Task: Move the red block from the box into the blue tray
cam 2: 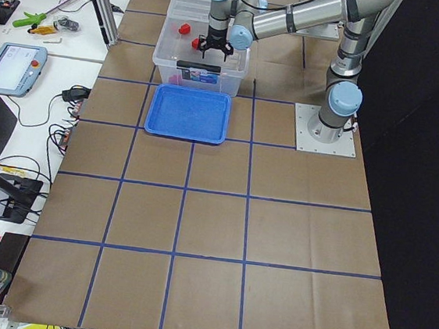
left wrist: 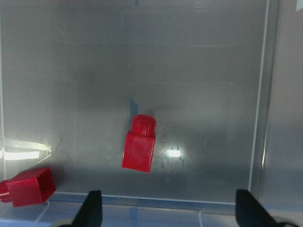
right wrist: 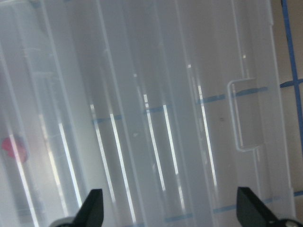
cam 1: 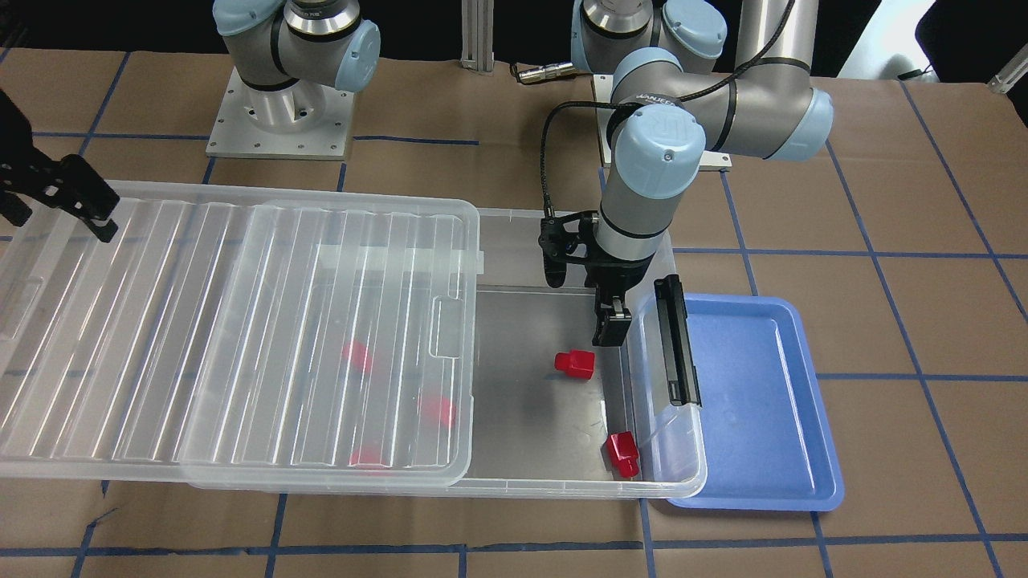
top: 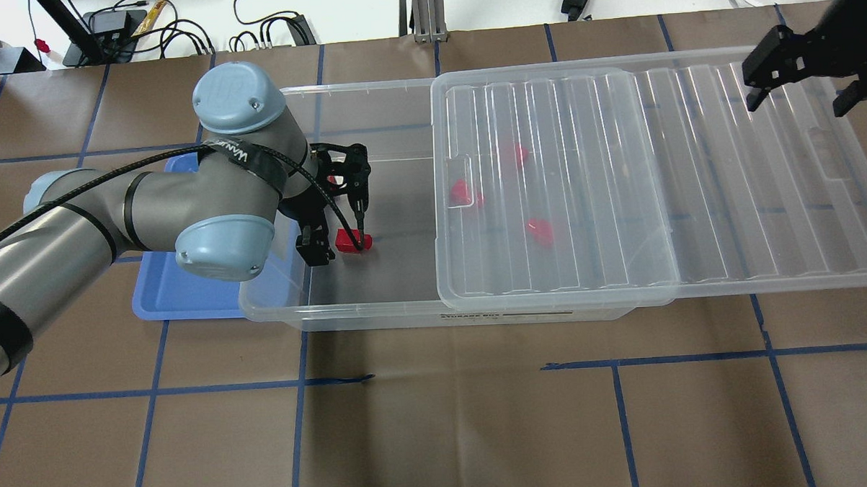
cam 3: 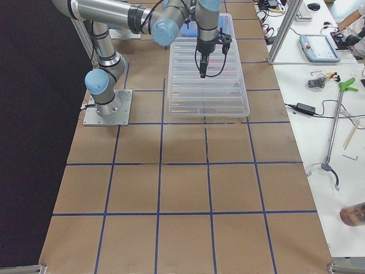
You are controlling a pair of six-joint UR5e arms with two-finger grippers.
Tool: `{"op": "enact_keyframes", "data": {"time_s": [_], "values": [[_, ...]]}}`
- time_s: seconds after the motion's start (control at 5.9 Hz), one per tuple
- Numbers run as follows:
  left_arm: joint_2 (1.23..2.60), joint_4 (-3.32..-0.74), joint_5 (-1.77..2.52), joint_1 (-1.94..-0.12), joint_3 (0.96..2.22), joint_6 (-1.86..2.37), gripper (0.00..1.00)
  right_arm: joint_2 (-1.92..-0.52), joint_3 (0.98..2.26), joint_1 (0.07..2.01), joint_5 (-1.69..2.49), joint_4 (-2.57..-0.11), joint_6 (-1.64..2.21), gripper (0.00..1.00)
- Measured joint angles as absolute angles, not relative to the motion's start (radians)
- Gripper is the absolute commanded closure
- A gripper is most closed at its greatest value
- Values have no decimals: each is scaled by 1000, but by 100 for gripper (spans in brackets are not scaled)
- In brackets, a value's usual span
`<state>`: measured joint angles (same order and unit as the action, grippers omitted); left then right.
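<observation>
The clear box (cam 1: 562,482) lies along the table with its ribbed lid (cam 1: 241,337) slid off toward my right side. Two red blocks lie on the uncovered floor: one (cam 1: 574,364) (top: 352,240) (left wrist: 139,144) just beside my left gripper, and one (cam 1: 622,453) (left wrist: 28,187) in the corner by the black latch bar (cam 1: 677,341). Three more show dimly under the lid (top: 534,229). My left gripper (cam 1: 609,333) (left wrist: 170,213) is open and empty, high over the box floor. The blue tray (cam 1: 755,401) (top: 168,296) sits empty, against the box's latch end. My right gripper (cam 1: 60,221) (right wrist: 170,210) is open above the lid's far end.
The brown paper table cover (cam 1: 883,201) has a blue tape grid. The lid overhangs the box well past its end (top: 800,209). My left gripper is up around the box's rim. Operators' desks with cables and tools (cam 2: 34,59) line the far side.
</observation>
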<state>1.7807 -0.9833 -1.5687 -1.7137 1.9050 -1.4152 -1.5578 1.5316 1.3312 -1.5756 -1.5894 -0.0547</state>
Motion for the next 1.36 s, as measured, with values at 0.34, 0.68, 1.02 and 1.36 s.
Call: {"op": "enact_keyframes", "data": {"time_s": [0.34, 0.68, 1.02, 1.36], "values": [[1839, -911, -1564, -1728, 1929, -1414, 2, -1552, 1481, 1533, -1574, -1554, 136, 0], [1907, -838, -1569, -1731, 1942, -1436, 3, -1539, 1483, 1607, -1570, -1551, 193, 0], [1966, -763, -1573, -1729, 1943, -1448, 60, -1535, 1488, 1613, -1541, -1551, 193, 0], [1968, -751, -1577, -1729, 1943, -1451, 94, -1534, 1490, 1612, -1544, -1558, 189, 0]]}}
